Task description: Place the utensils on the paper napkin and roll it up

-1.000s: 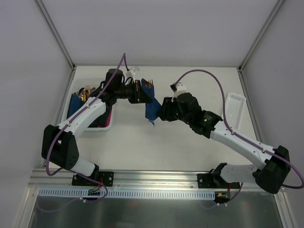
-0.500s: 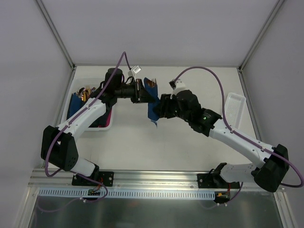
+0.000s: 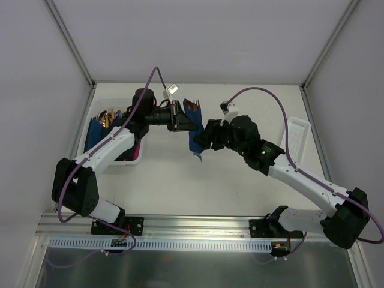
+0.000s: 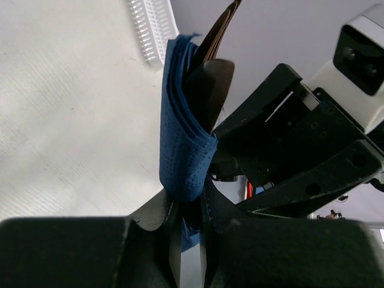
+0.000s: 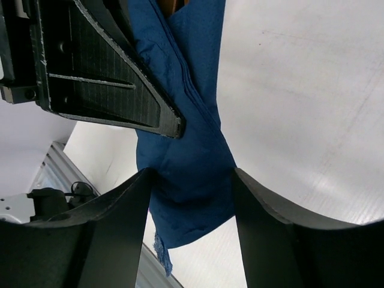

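Paper napkin (image 4: 183, 150), navy and dot-embossed, in folds around bronze utensils (image 4: 210, 84).

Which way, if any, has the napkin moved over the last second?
Yes, slightly. In the top view the napkin has shifted right, away from the white bin on the left and toward the white rack on the right.

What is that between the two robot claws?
A dark blue napkin wrapped around gold cutlery, up off the table between the left gripper and the right gripper. The top view shows it; both wrist views agree.
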